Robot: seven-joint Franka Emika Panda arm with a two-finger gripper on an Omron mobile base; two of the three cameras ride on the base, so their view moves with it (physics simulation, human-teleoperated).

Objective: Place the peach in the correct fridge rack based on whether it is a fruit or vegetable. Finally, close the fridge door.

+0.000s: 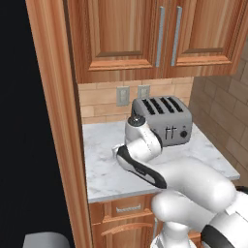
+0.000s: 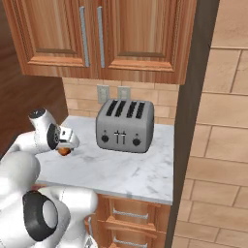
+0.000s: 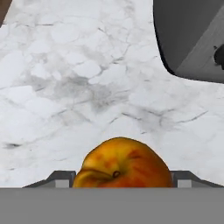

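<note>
The small round orange peach with its reddish blush (image 3: 124,162) sits between the two dark finger tips of the gripper (image 3: 124,183), which look closed on either side of it, so I judge the claw to be grasping the fruit, though the contact itself is cut off at the bottom of the hand view. From the right base view the peach (image 2: 63,152) shows as an orange spot under the white hand (image 2: 62,137), just above the white marble counter (image 2: 131,169) near its left edge, to the left of the grey four-slot metal toaster (image 2: 124,127). The step in hand appears to be carrying the fruit off the counter toward the fridge; to do it well, lift straight up first so the peach clears the marble and the toaster's corner (image 3: 192,39), hold the grip firm but not crushing (a round fruit could roll out of flat pads), and only then swing the arm round. In the left base view the arm's own elbow covers the hand, and only the toaster (image 1: 163,119) and counter (image 1: 104,167) are plain. I cannot make out the fridge or its rack from here.
</note>
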